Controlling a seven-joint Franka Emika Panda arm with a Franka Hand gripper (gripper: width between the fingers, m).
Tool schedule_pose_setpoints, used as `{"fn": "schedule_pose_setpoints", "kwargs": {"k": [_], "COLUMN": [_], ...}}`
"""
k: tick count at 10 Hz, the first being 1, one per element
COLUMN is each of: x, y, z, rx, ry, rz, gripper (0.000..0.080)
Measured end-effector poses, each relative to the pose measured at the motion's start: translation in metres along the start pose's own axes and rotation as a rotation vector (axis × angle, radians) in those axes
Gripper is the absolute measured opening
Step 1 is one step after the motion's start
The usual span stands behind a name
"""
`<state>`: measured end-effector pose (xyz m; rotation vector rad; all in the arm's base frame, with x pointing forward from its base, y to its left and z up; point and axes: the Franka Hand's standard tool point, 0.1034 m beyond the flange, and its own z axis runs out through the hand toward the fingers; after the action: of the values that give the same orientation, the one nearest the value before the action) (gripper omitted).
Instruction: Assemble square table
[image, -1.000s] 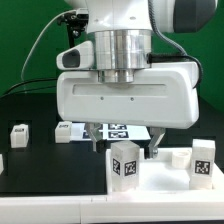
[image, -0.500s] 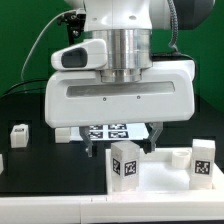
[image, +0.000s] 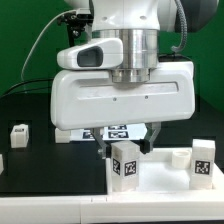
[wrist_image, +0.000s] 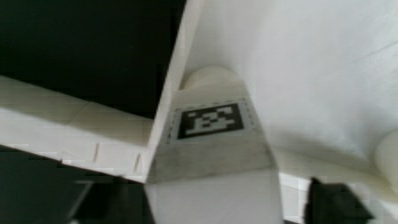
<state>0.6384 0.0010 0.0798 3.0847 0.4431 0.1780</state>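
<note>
Exterior view: hand (image: 128, 146) hangs low over the white panel, fingers spread wide, holding nothing. Square table panel (image: 172, 158) lies at the exterior view's right, with the near leg (image: 125, 166) and far-right leg (image: 203, 165) upright at its corners. Small loose leg (image: 18, 132) sits well apart at the exterior view's left. Wrist view: near leg between the fingers (wrist_image: 331, 202), with gaps on both sides.

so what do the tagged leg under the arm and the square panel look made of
Leg: smooth matte white, likely plastic, with crisp edges; its tag looks like a printed sticker. Square panel: same matte white, moulded raised rim, probably plastic too.
</note>
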Motion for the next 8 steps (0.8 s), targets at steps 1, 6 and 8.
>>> {"fn": "schedule_pose_setpoints", "kwargs": {"k": [1,6,8], "x": [0.0001,-0.0003,-0.0026], "y": [-0.0002,0.0014,0.0039], "z": [0.0000,0.0001,0.0000], "rx": [0.001,-0.027,-0.028], "ry": [0.000,0.078,0.088], "rz": [0.099,0.590,0.936], "gripper": [0.0397,0.0284,0.0284]}}
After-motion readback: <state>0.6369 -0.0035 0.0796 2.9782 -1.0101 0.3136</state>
